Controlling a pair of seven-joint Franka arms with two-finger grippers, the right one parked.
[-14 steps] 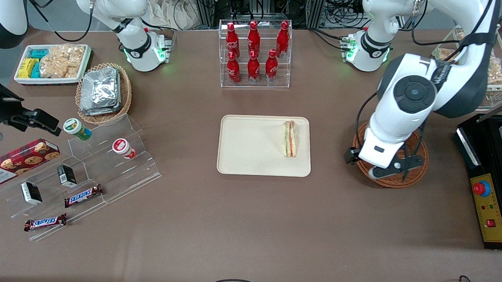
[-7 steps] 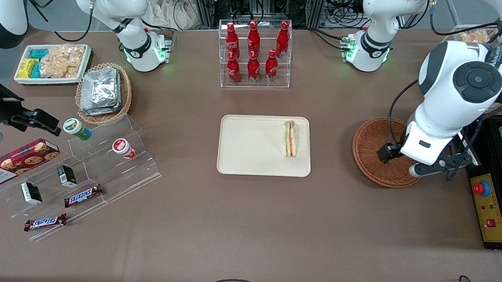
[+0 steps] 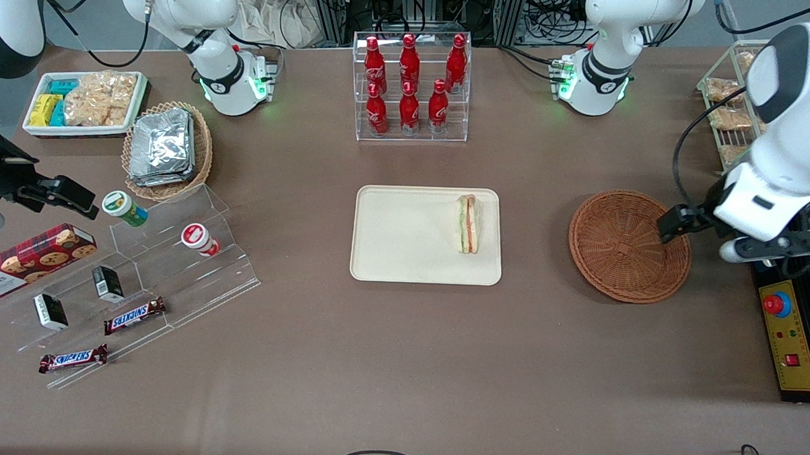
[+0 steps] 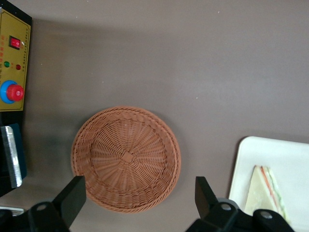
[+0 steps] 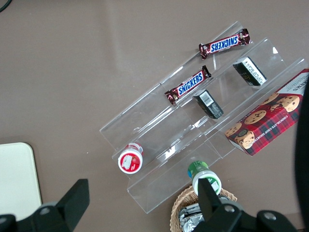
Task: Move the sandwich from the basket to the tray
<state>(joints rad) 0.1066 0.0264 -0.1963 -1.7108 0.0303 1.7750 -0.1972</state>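
On the tray [image 3: 411, 238], one sandwich [image 3: 468, 224] stands on its edge near the tray edge that faces the basket [image 3: 619, 255], its green, red and orange filling stripes showing along the top. One reddish-brown basket sits on the brown table [image 3: 400, 362] toward the working arm's end, well apart from the tray, with only bare weave inside. The gripper [image 4: 140, 198] hangs above the table beside the basket, near the black control box [image 3: 788, 335]; its two fingers [image 4: 72, 195] are spread wide, with nothing between them. Six red bottles [image 3: 410, 86] stand in a clear rack farther from the front camera than the tray. Toward the parked arm's end lie two Snickers bars [image 3: 134, 315], two small round tubs [image 3: 199, 238], one cookie box [image 3: 30, 260] and one lighter basket of foil packets [image 3: 165, 148].
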